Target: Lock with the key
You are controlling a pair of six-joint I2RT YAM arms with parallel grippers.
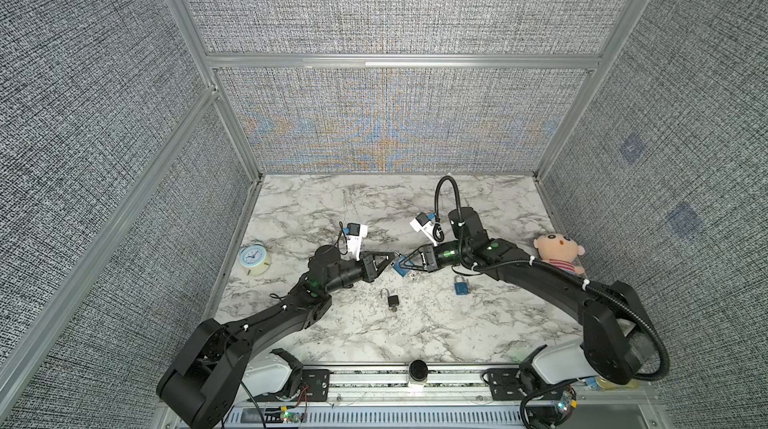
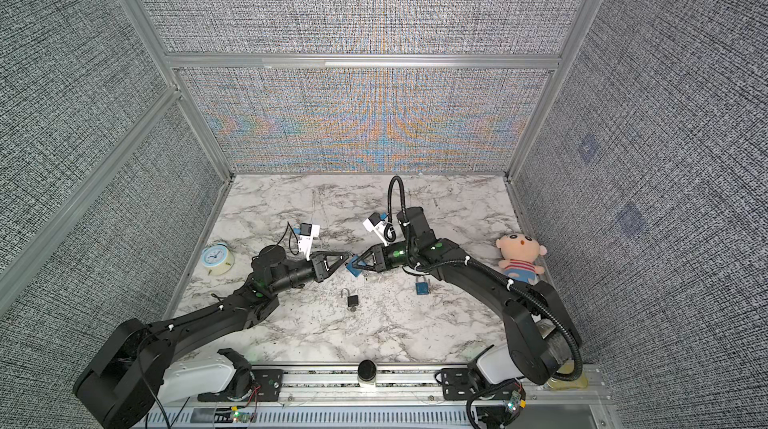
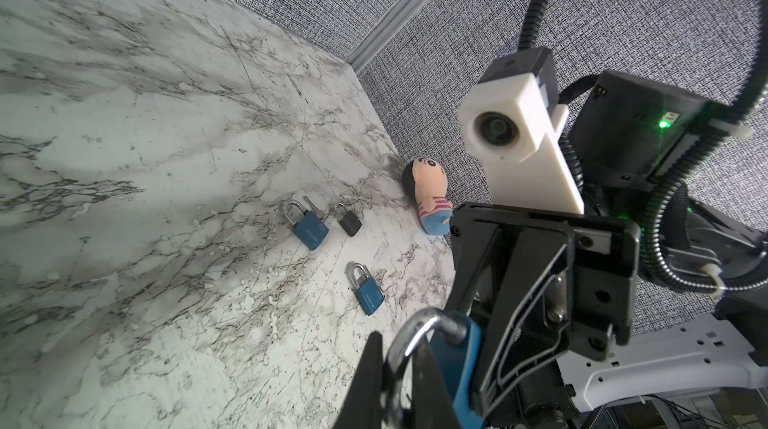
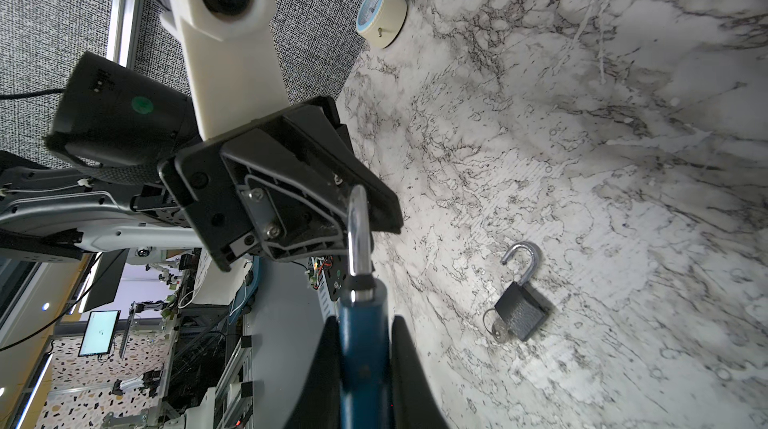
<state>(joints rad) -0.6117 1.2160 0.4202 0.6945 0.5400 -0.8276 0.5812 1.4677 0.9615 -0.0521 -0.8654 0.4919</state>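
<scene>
top views are both showing a black lock [image 1: 393,301] lying open on the table [image 1: 415,335], nearest the robot's base; in the right wrist view a key [image 4: 496,329] is sitting in its underside. at 3 o'clock from it a blue lock [image 1: 459,285] is lying flat. farther in, at 12 o'clock from the black lock, the two grippers are meeting tip to tip above the table. the right gripper [image 1: 404,264] is clenching the blue body of the held lock [image 1: 400,271], its fingers [image 4: 409,364] pressing both faces in the right wrist view. the left gripper [image 1: 392,256], reaching in from 9 o'clock, is pinching that lock's shackle [image 4: 357,219], jaws nearly together. whether a key is sitting in the held lock i cannot tell. level with them, a clock [image 1: 254,258] is lying at 9 o'clock by the wall and a doll [image 1: 559,254] is lying at 3 o'clock.
</scene>
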